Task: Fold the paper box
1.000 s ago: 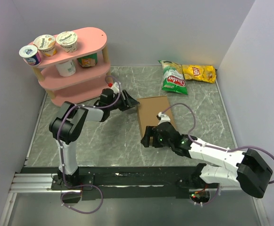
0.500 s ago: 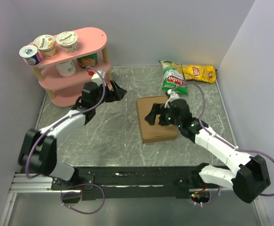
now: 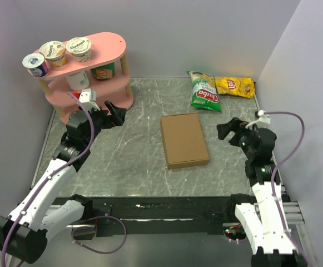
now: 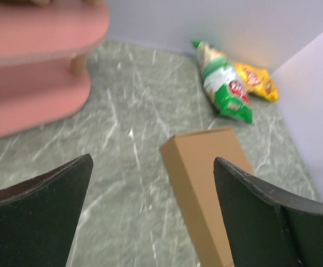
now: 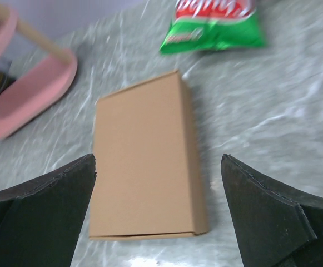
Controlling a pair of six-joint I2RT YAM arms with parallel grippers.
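One flat rectangular paper box (image 3: 184, 140), matte brown, on veined tabletop (image 3: 133, 161)

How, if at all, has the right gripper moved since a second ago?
Yes. The right gripper has moved rightward off the paper box and now hangs clear of its right edge.

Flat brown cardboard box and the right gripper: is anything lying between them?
Nothing. The top external view shows only bare grey-green marbled tabletop between the flat brown cardboard box and the open right gripper; the green chip bag lies farther back.
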